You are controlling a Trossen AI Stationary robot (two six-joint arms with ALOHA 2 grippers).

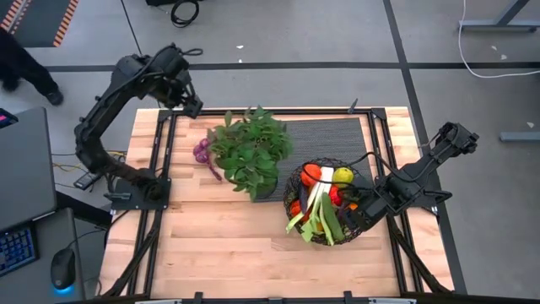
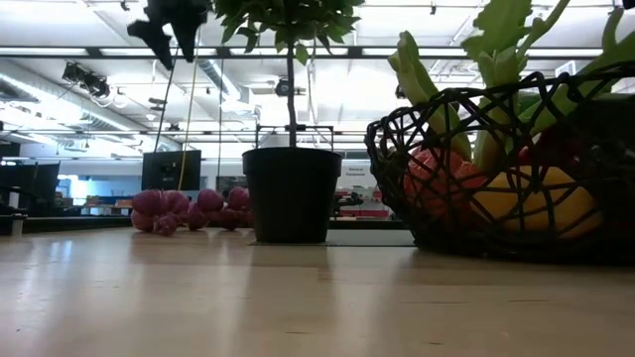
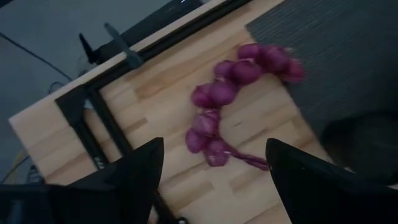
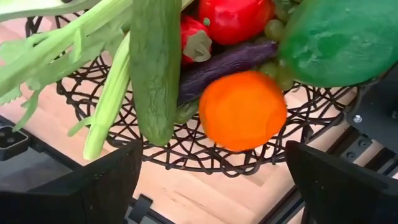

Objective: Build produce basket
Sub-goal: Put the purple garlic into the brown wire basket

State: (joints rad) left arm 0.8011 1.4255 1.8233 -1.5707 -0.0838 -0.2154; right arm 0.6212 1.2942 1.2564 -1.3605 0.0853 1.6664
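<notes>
My left pincer (image 1: 192, 105) hung with fingers apart above the surface's far-left corner. The red onions (image 3: 233, 102) lay directly below it, their string running toward the potted plant (image 1: 250, 150). My right pincer (image 1: 359, 211), fingers apart, waited at the basket (image 1: 350, 228).

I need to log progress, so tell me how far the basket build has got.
Mostly done: the basket already holds leek, cucumber, tomatoes and a lemon. In hand: nothing; the right tool stands open at the basket's rim, and the open left tool hangs above the red onions. Left: those onions, lying on the table beside the potted plant.
</notes>
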